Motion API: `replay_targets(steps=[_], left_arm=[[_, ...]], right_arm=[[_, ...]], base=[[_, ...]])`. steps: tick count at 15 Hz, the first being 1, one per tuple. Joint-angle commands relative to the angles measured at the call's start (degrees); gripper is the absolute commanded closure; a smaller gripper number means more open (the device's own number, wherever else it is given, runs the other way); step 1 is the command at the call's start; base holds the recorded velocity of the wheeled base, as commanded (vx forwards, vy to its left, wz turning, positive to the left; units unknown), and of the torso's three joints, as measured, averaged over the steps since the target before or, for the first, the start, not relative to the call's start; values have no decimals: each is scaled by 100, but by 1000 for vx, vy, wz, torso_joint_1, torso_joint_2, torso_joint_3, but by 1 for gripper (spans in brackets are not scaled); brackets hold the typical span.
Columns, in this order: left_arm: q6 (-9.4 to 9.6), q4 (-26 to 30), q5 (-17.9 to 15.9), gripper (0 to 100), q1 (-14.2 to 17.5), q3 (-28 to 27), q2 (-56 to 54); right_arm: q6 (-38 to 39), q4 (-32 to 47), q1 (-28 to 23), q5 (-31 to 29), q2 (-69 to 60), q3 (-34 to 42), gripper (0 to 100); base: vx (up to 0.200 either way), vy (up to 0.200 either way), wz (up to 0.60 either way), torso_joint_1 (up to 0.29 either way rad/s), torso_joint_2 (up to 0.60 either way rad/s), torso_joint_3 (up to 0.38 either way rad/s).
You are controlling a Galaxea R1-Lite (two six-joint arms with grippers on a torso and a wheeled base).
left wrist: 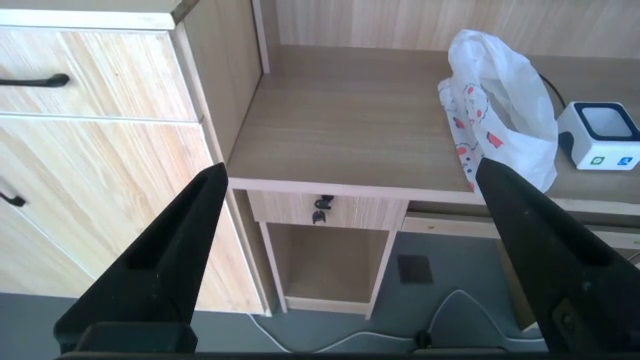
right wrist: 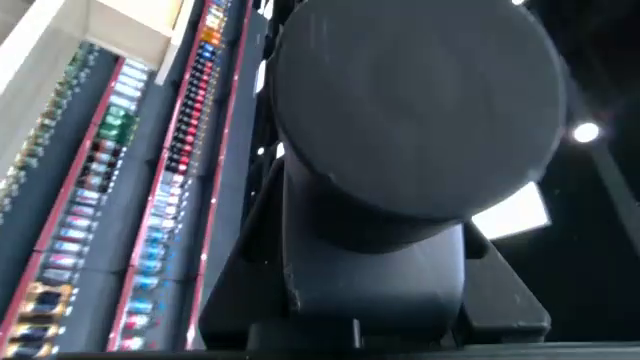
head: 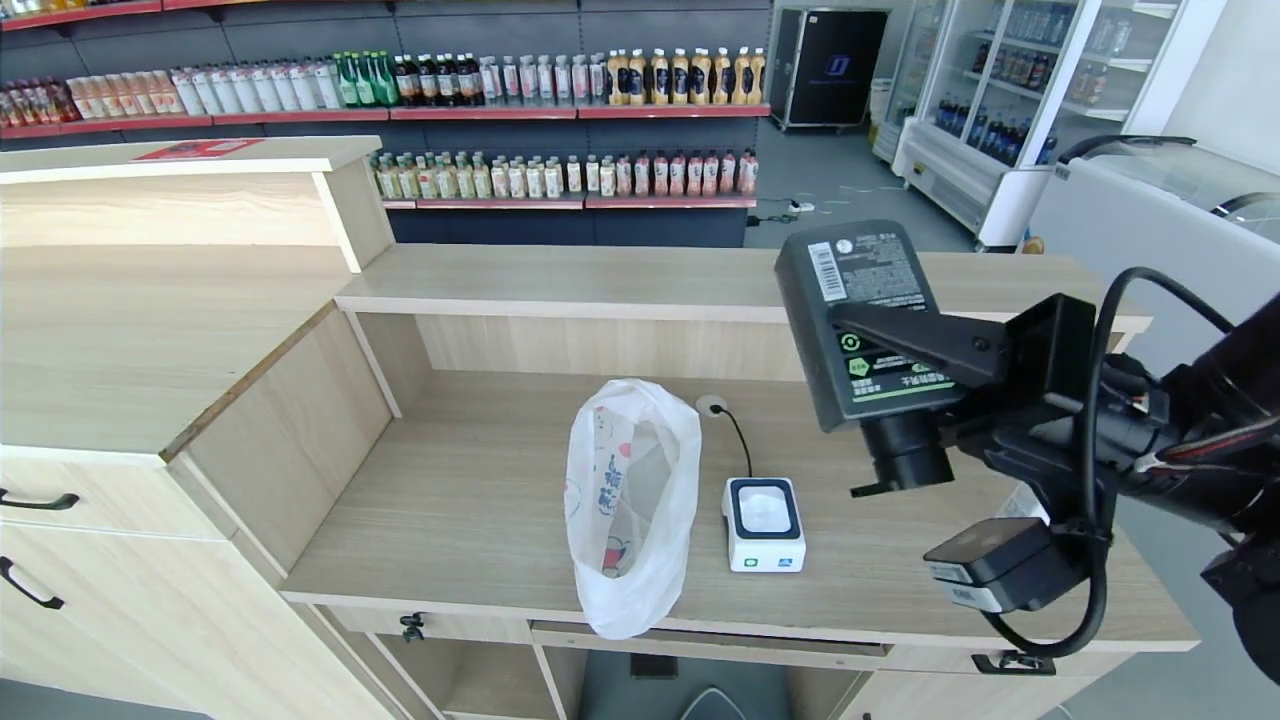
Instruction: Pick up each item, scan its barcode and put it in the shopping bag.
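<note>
My right gripper is shut on a dark grey bottle with a black cap, held tilted in the air above the right part of the counter, cap downward. Its label with a barcode faces up. In the right wrist view the bottle's cap looms close. A white plastic shopping bag stands open on the wooden counter, with a small white barcode scanner just right of it. My left gripper is open, low in front of the counter's left end; the bag and scanner lie beyond it.
A raised ledge runs behind the counter, with a taller cabinet with drawers at the left. The scanner's cable runs back to a hole in the counter. Shelves of drinks and glass fridges stand behind.
</note>
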Motion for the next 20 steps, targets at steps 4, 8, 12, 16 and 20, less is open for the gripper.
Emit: replay_targets(steps=[4, 8, 12, 16, 20], left_arm=[[0, -1, 0, 0, 0, 0, -2], [0, -1, 0, 0, 0, 0, -2], [0, -1, 0, 0, 0, 0, -2], [0, -1, 0, 0, 0, 0, -2], [0, -1, 0, 0, 0, 0, -2]], right_arm=[[-1370, 515, 1355, 124, 121, 127, 100], [-1405, 568, 1513, 396, -178, 171, 100], [-1255, 928, 1381, 686, -380, 171, 100], [-1229, 1174, 1434, 704, -486, 233, 100], [-1484, 2290, 1126, 976, -1215, 400, 100]], base=[[0, 0, 0, 0, 0, 0], [0, 0, 0, 0, 0, 0], [0, 0, 0, 0, 0, 0], [0, 0, 0, 0, 0, 0], [0, 0, 0, 0, 0, 0]])
